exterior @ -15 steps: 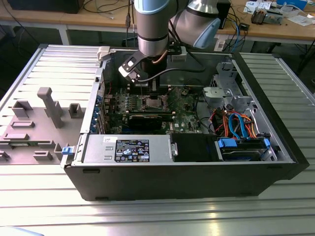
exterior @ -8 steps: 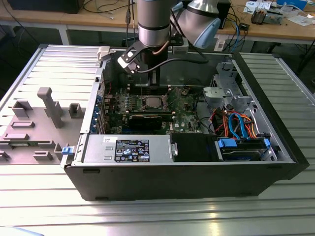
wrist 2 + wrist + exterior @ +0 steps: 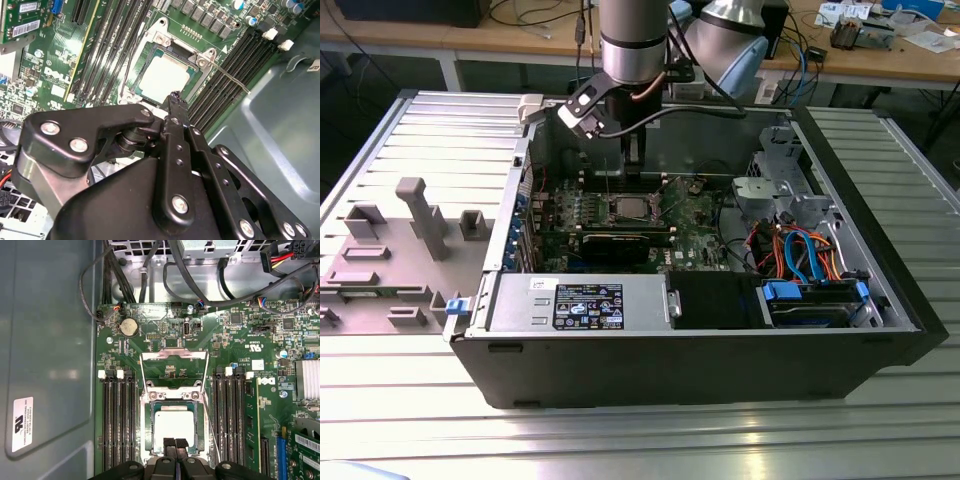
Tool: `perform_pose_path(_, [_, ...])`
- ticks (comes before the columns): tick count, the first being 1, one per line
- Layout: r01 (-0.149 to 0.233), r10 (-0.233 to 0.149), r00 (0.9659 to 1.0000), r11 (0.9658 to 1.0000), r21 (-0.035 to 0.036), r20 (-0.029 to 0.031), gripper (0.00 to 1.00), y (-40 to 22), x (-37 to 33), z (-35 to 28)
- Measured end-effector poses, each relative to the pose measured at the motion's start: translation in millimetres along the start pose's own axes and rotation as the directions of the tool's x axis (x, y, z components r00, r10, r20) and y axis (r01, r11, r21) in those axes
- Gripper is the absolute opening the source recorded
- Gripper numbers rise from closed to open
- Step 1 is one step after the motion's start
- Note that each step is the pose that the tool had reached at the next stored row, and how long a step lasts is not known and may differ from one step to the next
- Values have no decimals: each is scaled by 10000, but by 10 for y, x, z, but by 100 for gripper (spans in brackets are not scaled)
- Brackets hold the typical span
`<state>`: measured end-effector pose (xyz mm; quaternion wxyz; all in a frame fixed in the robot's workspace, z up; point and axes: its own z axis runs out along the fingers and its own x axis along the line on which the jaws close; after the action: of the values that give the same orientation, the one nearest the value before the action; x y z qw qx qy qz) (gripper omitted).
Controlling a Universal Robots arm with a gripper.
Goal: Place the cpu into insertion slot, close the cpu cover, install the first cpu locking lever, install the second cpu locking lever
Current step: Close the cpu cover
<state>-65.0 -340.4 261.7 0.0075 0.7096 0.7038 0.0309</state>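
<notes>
An open black computer case point(image 3: 720, 370) on the ribbed metal table point(image 3: 620, 440) fills the exterior view's middle, with a green motherboard point(image 3: 235, 340) inside. The black gripper point(image 3: 175, 442), jaws together, is at the edge of the silver-grey square cpu point(image 3: 173, 422). The cpu sits in the silver-rimmed insertion slot point(image 3: 150, 425), slightly above that view's centre. The thin silvery cpu cover point(image 3: 173, 356) lies flipped open.

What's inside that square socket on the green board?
The cpu, its silver-grey top showing with the cpu cover open. What lies under it is hidden; the tool covers one edge.
</notes>
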Motion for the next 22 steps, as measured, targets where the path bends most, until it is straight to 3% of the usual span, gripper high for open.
perform_pose_path(8, [0,0,10000,10000,8,3,11,41,0,3])
perform_pose_path(22, [0,0,10000,10000,8,11,11,45,1,-25])
